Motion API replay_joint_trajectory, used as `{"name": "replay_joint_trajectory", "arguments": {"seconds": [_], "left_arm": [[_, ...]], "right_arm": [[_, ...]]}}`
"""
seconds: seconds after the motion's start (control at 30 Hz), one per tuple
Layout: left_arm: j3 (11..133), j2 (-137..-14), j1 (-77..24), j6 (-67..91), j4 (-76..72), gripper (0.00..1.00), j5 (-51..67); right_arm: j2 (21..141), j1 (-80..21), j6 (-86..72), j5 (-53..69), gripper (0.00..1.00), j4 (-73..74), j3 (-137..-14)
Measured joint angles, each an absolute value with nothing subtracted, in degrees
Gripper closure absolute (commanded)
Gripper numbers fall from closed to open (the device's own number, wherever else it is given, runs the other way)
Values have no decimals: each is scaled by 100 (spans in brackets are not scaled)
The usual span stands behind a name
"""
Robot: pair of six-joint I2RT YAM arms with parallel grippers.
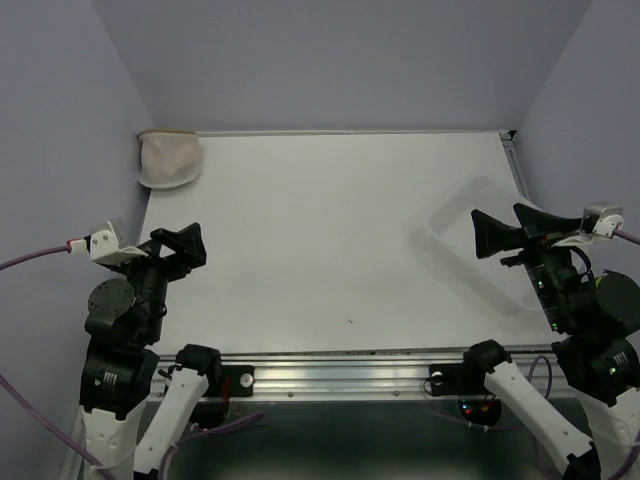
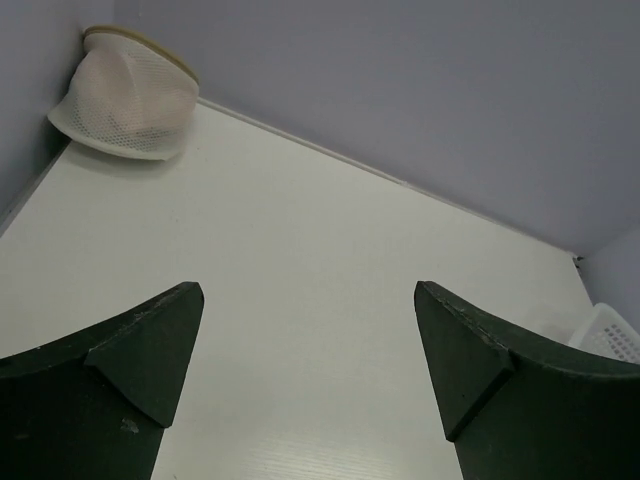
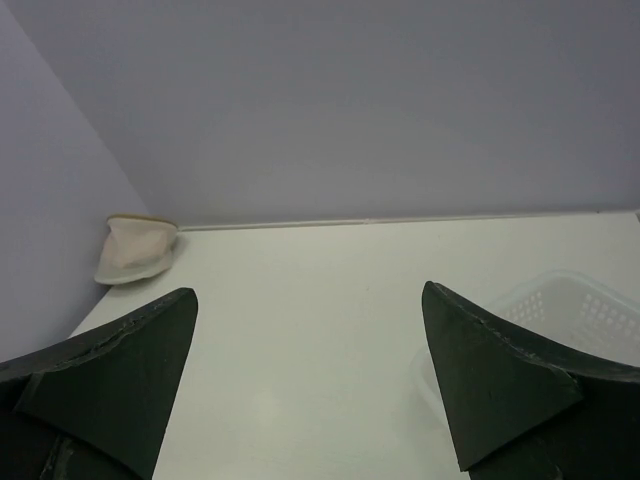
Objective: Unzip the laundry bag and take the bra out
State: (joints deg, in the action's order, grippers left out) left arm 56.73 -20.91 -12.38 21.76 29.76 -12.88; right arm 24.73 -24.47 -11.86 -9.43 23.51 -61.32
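The laundry bag (image 1: pixel 170 160) is a cream mesh dome lying in the far left corner of the table against the wall; it also shows in the left wrist view (image 2: pixel 128 98) and the right wrist view (image 3: pixel 137 250). A pale pink tint shows through its mesh; the bra itself is hidden inside. My left gripper (image 1: pixel 185 247) is open and empty at the near left, well short of the bag, and shows in its own view (image 2: pixel 310 340). My right gripper (image 1: pixel 500 230) is open and empty at the right, over the basket, and shows in its own view (image 3: pixel 310 350).
A white perforated plastic basket (image 1: pixel 470 215) lies at the right side of the table, partly under my right arm; it shows in the right wrist view (image 3: pixel 575 305) and at the left wrist view's edge (image 2: pixel 612 335). Purple walls close the table on three sides.
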Motion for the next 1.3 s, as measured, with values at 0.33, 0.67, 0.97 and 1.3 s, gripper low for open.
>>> {"name": "replay_joint_trajectory", "arguments": {"seconds": [0.33,0.67,0.97,1.3], "left_arm": [[5059,-2322,-1238,2499,2421,1,-1212],[4661,-3909,-1155,3411,534,1,-1253],[4779,-6740,257,4405,-1380,1,-1424],[6866,-9677,1374,4598,-1356,1,-1125]], "right_arm": [[2687,-2447,-1330,-692,0,2257,-5975],[3371,-2447,-1343,161,0,2443,-5983],[3308,-2447,-1422,915,0,2521,-5767],[3297,-2447,-1417,897,0,2626,-5437]]}}
